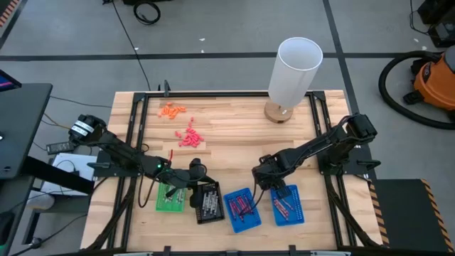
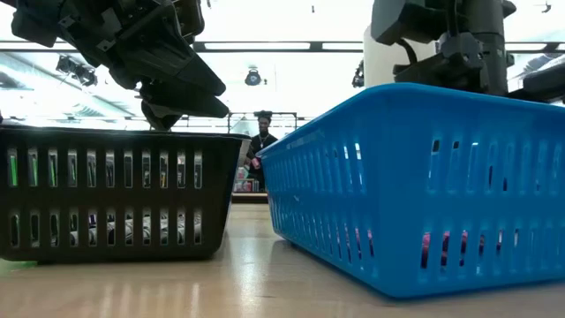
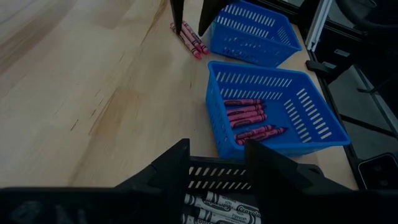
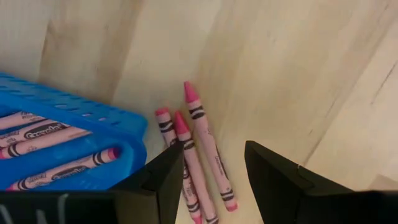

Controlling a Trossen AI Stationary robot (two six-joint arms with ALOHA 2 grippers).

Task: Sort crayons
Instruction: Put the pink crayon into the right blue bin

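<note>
The right gripper hangs low over the tabletop with its jaws spread apart and nothing held between them; three pink crayons lie loose on the wood directly under the gap and just ahead of it, side by side and touching, two of them with pointed ends away from the jaws. Just beside those crayons, on one side of the right jaws, sits the corner of a blue tray holding more pink crayons. The left gripper is poised above the black tray, jaws parted and empty, with black-wrapped white crayons lying in the tray right below them. Ahead of the left jaws stands the nearer blue tray with a row of magenta crayons on its floor, and beyond that the second blue tray, beside which the right gripper's fingers come down over the loose pink crayons. In the high view, a green tray lies beside the black one under the left arm. Far past both sets of jaws, a scatter of short pink pieces and a smaller bunch of short orange pieces lie on the bare wood, well apart from the trays, and a white cylinder on a wooden base stands near the far edge.
</note>
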